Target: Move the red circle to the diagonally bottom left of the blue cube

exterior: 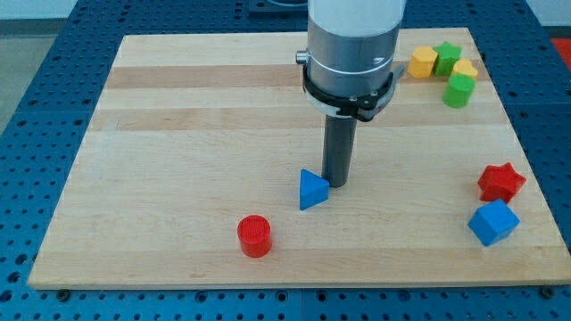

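Observation:
The red circle [254, 235] is a short red cylinder near the view's bottom, left of centre. The blue cube [493, 222] sits at the view's bottom right, far to the right of the red circle. My tip [337, 184] is the lower end of the dark rod near the board's centre. It stands just right of a blue triangle [311, 189], touching or nearly touching it. The tip is up and to the right of the red circle, apart from it, and far left of the blue cube.
A red star [500, 182] lies just above the blue cube. At the view's top right are a yellow block [422, 62], a green block [448, 55], another yellow block [465, 69] and a green cylinder [459, 91]. The wooden board [178, 134] has edges all around.

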{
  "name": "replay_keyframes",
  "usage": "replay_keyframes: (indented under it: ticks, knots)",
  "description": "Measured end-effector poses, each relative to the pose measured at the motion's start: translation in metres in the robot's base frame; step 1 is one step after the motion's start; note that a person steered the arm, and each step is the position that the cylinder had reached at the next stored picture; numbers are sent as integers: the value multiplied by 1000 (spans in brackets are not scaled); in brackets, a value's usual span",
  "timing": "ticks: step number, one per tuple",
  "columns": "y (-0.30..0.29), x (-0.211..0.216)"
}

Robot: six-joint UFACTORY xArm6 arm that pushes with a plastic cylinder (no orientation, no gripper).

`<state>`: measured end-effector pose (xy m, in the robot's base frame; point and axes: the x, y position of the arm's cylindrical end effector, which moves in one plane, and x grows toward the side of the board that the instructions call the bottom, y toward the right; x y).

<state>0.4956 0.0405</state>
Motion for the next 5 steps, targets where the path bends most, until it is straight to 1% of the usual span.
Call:
replay_keyframes:
  ticks: [1,2,3,4,5]
  knots:
    - [-35,-28]
    - [-81,-68]
    - [-119,-59]
    - [-149,10]
    - [-153,70]
